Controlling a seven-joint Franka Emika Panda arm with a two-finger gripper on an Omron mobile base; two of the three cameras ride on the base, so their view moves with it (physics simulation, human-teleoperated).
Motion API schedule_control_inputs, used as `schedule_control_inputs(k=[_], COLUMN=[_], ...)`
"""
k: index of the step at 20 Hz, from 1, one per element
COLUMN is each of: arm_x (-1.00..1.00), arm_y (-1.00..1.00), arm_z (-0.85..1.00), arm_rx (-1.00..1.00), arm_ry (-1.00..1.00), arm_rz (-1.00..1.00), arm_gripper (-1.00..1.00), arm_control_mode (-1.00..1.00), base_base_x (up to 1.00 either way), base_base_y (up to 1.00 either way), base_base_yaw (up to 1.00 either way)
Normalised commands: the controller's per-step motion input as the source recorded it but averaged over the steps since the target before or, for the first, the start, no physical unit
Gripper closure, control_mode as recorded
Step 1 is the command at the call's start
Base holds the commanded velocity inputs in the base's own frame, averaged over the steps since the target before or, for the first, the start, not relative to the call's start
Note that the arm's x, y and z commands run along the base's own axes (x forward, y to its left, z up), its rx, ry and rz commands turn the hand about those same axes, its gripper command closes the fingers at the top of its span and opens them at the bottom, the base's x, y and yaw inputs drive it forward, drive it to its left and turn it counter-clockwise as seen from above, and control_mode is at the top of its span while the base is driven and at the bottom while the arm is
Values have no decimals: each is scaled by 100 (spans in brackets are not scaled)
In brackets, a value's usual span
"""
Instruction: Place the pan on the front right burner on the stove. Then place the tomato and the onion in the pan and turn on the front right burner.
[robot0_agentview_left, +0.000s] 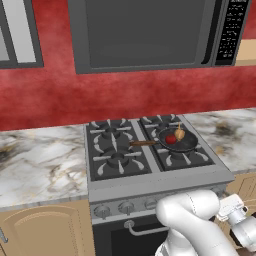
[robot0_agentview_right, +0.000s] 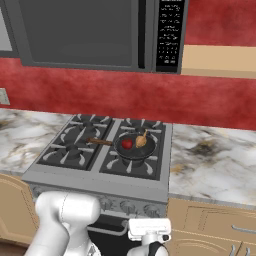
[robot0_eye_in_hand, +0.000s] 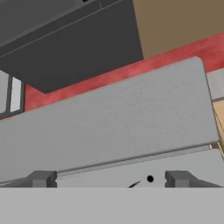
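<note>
With its 2 fingertips spread wide and empty, the gripper faces the stove front just ahead, where the rigid burner knob likely needs a firm pinch across its sides.

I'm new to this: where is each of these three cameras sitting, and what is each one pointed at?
Left base view: behind the arm on its left, looking down at the stove, where the pan holds the tomato and the onion; white arm at lower right.
Right base view: behind on the right, same stove and pan; arm at lower left.
Hand view: on the hand, close to the stove's grey front, looking up at the microwave; the gripper has its jaws open.
Both base views share stove, pan, microwave.
</note>
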Motion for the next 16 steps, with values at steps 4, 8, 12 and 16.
schedule_control_inputs(k=[4,8,12,16], arm_x=[8,10,10,11], arm_y=[0,-3,-11,-9], arm_z=[0,0,-4,-16], arm_rx=[0,0,0,0], arm_ry=[0,0,0,0], arm_rz=[-1,-4,-5,-5], arm_gripper=[-100,-100,-100,-100], arm_control_mode=[-100,-100,-100,-100], base_base_x=[0,0,0,0], base_base_y=[0,0,0,0], base_base_yaw=[0,0,0,0])
